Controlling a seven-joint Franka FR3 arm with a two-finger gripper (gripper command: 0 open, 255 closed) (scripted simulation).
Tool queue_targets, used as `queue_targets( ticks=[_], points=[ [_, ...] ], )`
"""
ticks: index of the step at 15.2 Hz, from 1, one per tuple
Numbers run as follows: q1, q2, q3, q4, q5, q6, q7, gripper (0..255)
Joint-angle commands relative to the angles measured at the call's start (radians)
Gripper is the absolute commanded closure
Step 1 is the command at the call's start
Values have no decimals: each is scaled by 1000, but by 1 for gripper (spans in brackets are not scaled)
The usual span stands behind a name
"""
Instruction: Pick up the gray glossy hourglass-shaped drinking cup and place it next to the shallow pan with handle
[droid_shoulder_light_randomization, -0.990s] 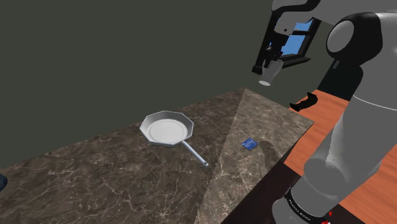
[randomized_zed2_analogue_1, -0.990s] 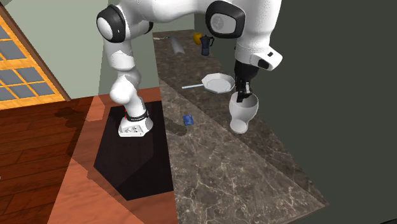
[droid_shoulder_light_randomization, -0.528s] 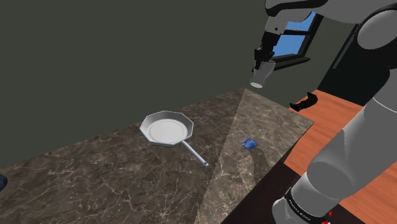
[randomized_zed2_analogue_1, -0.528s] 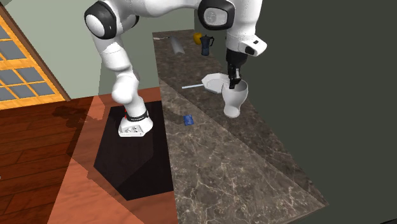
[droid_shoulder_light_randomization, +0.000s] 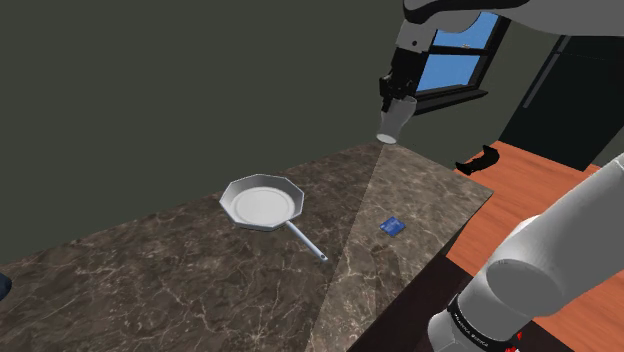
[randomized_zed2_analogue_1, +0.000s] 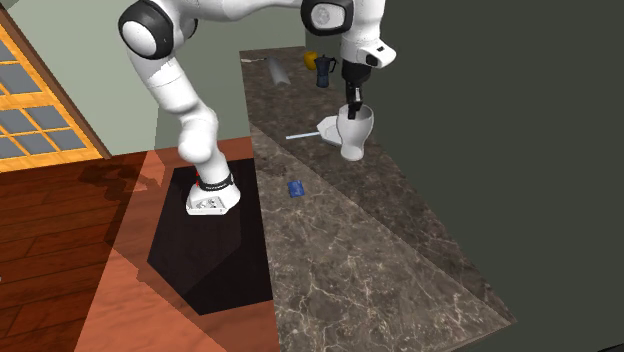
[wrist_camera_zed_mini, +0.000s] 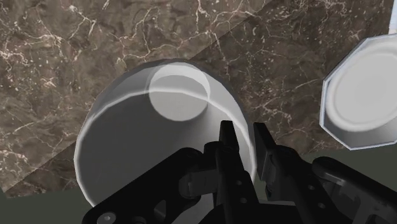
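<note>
Counter dark, veined | gripper is pinching cup rim, aloft | risk: rim grip slipping, cup falling onto pan.

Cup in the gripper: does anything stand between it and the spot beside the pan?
Nothing visible does. The gripper holds the cup in the air, and the counter toward the pan is bare; a small blue thing lies off to the side.

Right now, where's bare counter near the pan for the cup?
Bare counter lies between the pan and the small blue item, and on past that item to the second exterior view's bottom. Beyond the pan it is crowded: dark jug, yellow thing, grey cylinder. The pincer clasps the cup.
</note>
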Motion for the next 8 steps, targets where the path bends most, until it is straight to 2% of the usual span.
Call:
queue_targets(
  ticks=[1, 8],
  points=[
    [20, -23, 33, -25, 0, 7, 55, 255],
    [84, -70, 145, -81, 13, 26, 228, 255]
  ],
)
